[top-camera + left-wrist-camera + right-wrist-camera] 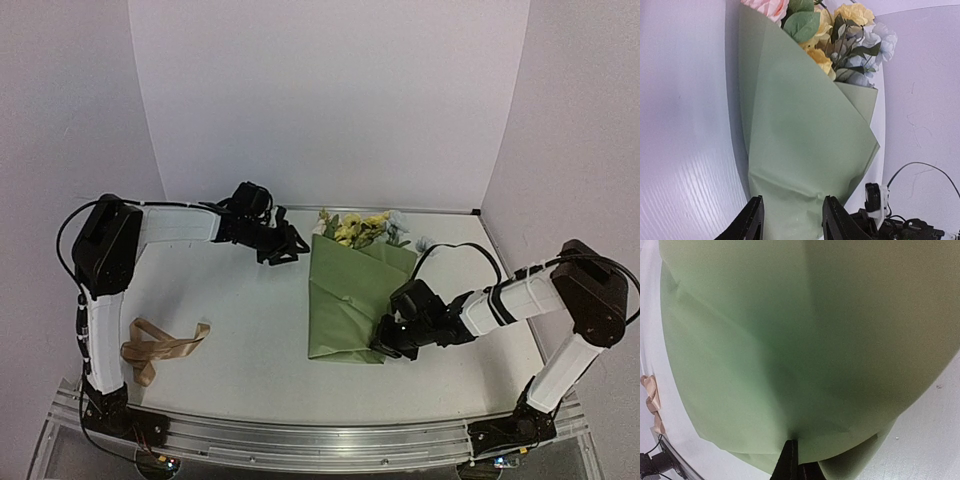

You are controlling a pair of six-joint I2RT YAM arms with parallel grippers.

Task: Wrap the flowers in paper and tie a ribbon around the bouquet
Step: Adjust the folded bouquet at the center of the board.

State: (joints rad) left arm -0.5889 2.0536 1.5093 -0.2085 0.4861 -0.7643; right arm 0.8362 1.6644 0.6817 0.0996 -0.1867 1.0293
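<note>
— Where is the bouquet [352,290], and how does it look?

— It lies flat on the white table [250,330], right of centre, between the two arms. The large olive-green sheet of paper [345,305] is folded around the stems, one flap lapped over the other, with a few creases showing. The artificial flowers [360,230], yellow and pale blue-white blooms with green leaves, stick out of the end nearest the back wall. The left wrist view also shows a pale pink bloom [765,7] among them.

— And the grippers?

— The right gripper [385,347] is closed, pinching the paper's near right corner; its own camera shows the black fingers [789,462] pressed together on the edge. The left gripper [292,246] has its jaws apart, just beside the wrap's far left corner. Whether it touches the paper I cannot tell.

— The ribbon?

— The glossy tan fabric ribbon [160,348] lies loosely looped near the left arm's base, well apart from the bouquet.
</note>
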